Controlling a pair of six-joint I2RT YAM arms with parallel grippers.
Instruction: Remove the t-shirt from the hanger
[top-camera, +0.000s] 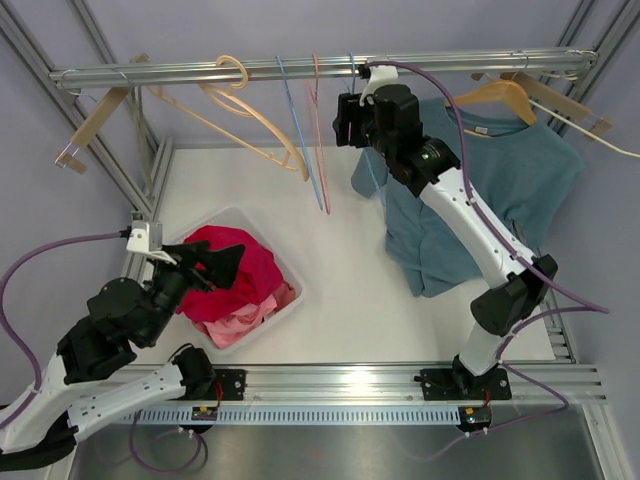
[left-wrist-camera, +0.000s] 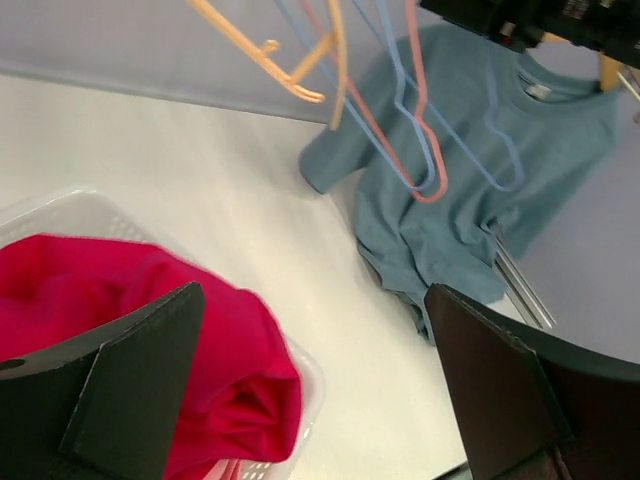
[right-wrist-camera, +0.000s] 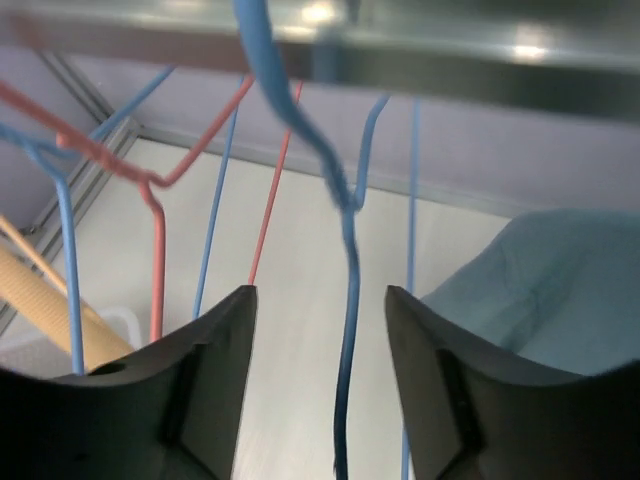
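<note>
Now we see right fingers (right-wrist-camera: 215, 385) spread with the blue hanger (right-wrist-camera: 347, 262) between them; left fingers (left-wrist-camera: 130, 385) spread above the basket (left-wrist-camera: 70, 212).

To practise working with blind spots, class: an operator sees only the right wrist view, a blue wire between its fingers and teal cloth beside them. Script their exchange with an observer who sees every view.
Operator: Is this blue wire the t-shirt's hanger?
Observer: No, the teal t-shirt hangs on a wooden hanger further right along the rail.
Operator: Where is the left gripper?
Observer: The left gripper is open above a basket of red clothes.
</note>
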